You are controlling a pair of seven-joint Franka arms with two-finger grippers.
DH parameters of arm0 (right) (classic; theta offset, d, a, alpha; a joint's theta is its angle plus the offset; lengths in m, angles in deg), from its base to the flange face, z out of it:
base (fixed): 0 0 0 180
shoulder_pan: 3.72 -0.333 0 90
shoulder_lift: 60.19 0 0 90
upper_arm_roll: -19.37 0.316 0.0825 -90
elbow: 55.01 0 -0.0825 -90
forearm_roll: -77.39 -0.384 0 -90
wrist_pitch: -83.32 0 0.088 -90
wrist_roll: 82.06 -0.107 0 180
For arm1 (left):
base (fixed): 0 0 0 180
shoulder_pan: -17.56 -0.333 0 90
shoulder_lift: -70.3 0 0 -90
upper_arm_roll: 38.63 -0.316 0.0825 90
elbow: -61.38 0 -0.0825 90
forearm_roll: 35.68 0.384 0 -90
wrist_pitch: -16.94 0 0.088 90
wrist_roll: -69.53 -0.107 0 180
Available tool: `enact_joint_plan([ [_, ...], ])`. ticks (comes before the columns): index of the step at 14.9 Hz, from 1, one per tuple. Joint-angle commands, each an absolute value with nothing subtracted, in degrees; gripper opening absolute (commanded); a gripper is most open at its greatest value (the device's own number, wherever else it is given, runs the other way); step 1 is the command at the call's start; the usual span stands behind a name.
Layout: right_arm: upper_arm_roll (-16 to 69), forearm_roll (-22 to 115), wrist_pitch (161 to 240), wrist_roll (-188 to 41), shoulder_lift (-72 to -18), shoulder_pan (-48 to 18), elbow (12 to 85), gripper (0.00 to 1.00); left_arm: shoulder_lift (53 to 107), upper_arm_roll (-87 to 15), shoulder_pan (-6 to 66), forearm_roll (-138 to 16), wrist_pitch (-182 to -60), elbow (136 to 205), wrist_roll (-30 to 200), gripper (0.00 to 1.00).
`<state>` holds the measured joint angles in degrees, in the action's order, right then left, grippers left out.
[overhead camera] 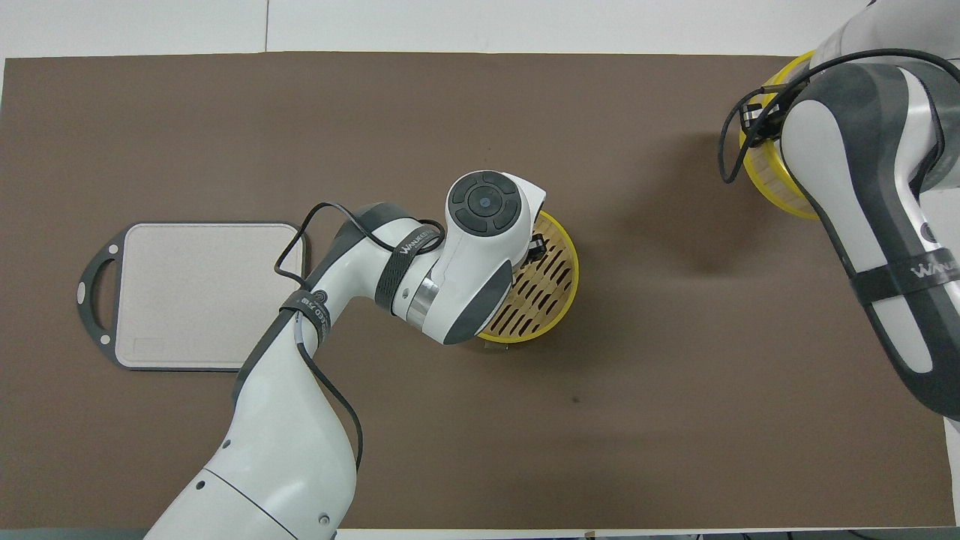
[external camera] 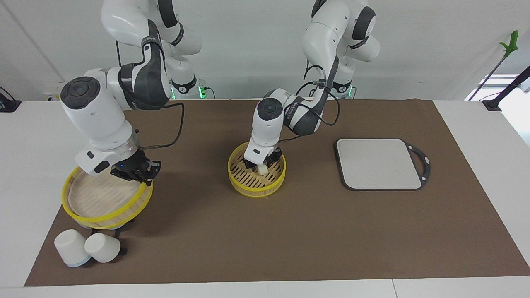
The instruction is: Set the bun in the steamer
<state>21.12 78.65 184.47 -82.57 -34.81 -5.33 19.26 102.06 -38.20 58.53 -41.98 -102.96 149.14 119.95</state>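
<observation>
The bun (external camera: pixel 261 169) lies on the slatted floor of the steamer (external camera: pixel 256 188), near its middle in the facing view. The left pincer (external camera: pixel 261 164) sits low around it; it stands more than half open. Best to lift straight up, sparing the rim. The right pincer (external camera: pixel 134 174), clamped on the steamer lid (external camera: pixel 105 200), waits.

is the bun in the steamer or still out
In: the bun sits low inside the steamer's yellow rim, on its slats, under the left claw.
</observation>
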Motion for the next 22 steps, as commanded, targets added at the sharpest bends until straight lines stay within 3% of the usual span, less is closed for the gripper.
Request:
enact_joint_plan([
  [1,21.7,77.8,186.2,-83.2,-37.4,-5.4,23.2,0.0,101.4,-39.3,59.3,-41.1,-99.6,146.6,122.4,1.0],
  [3,21.7,77.8,186.2,-86.6,-37.4,-6.3,23.3,0.0,100.7,-40.9,58.4,-41.3,-96.5,143.9,122.8,1.0],
  [7,21.7,77.8,186.5,-96.5,-37.2,-11.4,23.2,0.0,90.9,-45.7,56.0,-41.0,-92.1,145.8,122.3,1.0],
  [11,21.6,78.3,187.6,-111.7,-36.6,-21.9,23.1,0.0,83.9,-46.0,44.1,-41.0,-84.3,145.9,112.0,1.0],
  [16,21.5,78.6,192.1,-132.5,-31.2,-33.3,22.3,0.0,75.3,-46.0,34.1,-41.0,-73.0,147.2,92.5,1.0],
  [22,21.6,78.2,195.6,-140.9,-28.5,-39.0,22.0,0.0,70.0,-46.3,33.5,-37.4,-63.6,149.6,84.1,1.0],
])
